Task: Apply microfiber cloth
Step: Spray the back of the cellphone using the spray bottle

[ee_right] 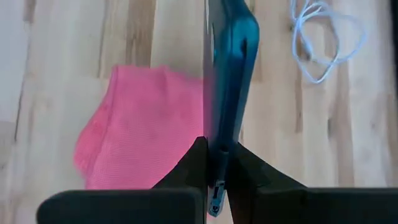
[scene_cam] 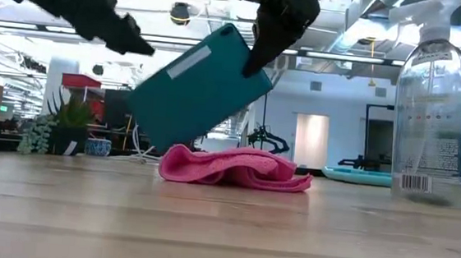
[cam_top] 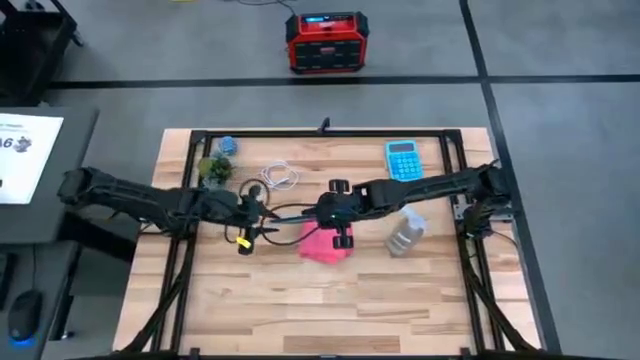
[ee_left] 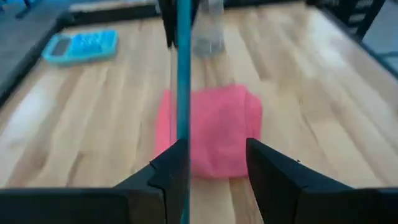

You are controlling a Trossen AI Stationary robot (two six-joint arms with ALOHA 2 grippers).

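Note:
The pink microfiber cloth [cam_top: 325,245] lies crumpled on the table's middle [scene_cam: 235,169]. Above it hangs a phone in a teal case [scene_cam: 201,90], standing on edge and tilted, with my right gripper [scene_cam: 261,57] shut on it. My left gripper [ee_left: 214,165] is open, just left of the phone in the high view [cam_top: 255,215]. In the left wrist view the phone's thin edge [ee_left: 183,93] runs close along the inner side of one finger [ee_left: 171,174]. The cloth [ee_left: 217,130] shows beyond the open fingers. My right gripper pinches the phone's two flat faces between its two fingers [ee_right: 199,163], near the end with the port [ee_right: 219,155]. It comes from above, slanting down from the table's right. The phone is lifted clear of the cloth, on edge and tilted. My left gripper has the phone's edge beside one finger; I cannot tell whether they touch.
A clear spray bottle [cam_top: 405,232] stands right of the cloth. A blue calculator [cam_top: 402,158] lies at the far right. A white cable [cam_top: 280,177] and a small plant [cam_top: 215,168] are at the far left. A black frame [cam_top: 190,200] borders the table.

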